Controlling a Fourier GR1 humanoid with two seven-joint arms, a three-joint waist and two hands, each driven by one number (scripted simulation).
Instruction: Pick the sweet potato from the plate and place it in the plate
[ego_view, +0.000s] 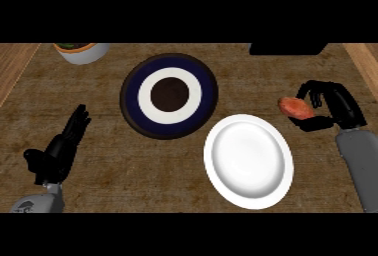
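Head view: right hand (328, 107) at the view's right side, fingers and thumb curled round the sweet potato (294, 107), which is held above the counter (111, 165), to the right of both plates and touching neither. White plate (248, 161) lies near, below-left of the held sweet potato. Dark blue plate (169, 96) with white ring and dark centre sits just up-left of the white one, rims close. Left hand (60, 148) at lower left, fingers straight, holding nothing, resting. Pale bowl (81, 51) at the upper left edge; black object (288, 48) at the upper right edge.
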